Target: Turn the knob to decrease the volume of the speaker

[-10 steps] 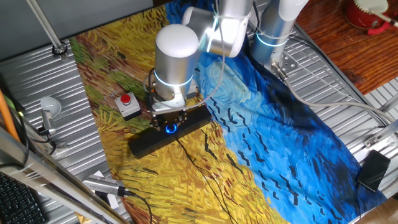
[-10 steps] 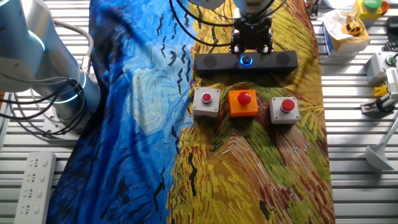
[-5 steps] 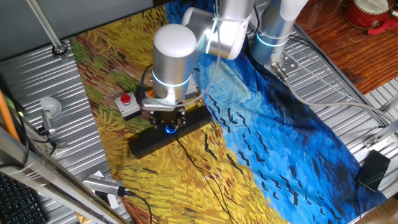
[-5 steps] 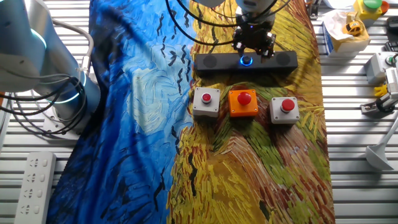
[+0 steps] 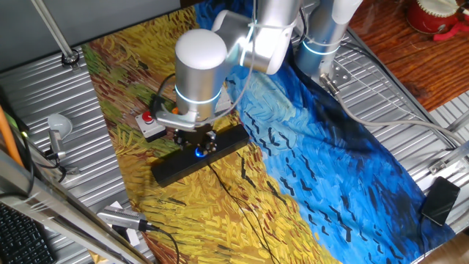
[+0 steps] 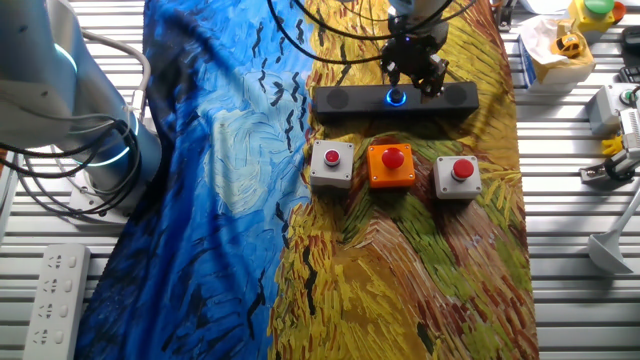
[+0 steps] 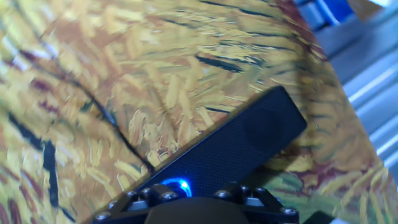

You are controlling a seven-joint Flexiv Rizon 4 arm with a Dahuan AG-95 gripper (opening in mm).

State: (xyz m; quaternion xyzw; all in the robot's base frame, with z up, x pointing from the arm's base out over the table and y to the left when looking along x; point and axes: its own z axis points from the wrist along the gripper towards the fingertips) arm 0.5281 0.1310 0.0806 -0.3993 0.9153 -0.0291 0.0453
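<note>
The speaker [image 6: 345, 98] is a long black bar lying across the yellow cloth at the far end. It also shows in one fixed view [image 5: 172, 170] and in the hand view [image 7: 242, 146]. The knob [image 6: 397, 97] glows blue at its middle and is partly covered by the hand, both in one fixed view [image 5: 198, 152] and in the hand view [image 7: 177, 185]. My gripper [image 6: 410, 75] points straight down onto the knob with its fingers open above it, the hand twisted at an angle to the bar. It appears in one fixed view [image 5: 196, 143] and at the bottom edge of the hand view [image 7: 193, 200].
Three button boxes stand in a row in front of the speaker: grey [image 6: 332, 164], orange [image 6: 391, 165], grey [image 6: 457, 176]. A thin black cable [image 5: 234, 198] trails over the cloth. A second arm's base [image 6: 60, 110] stands at the left, with a power strip [image 6: 50, 290] nearby.
The hand has turned about its own axis while staying above the knob; its fingers now sit at an angle to the bar. The speaker has not shifted.
</note>
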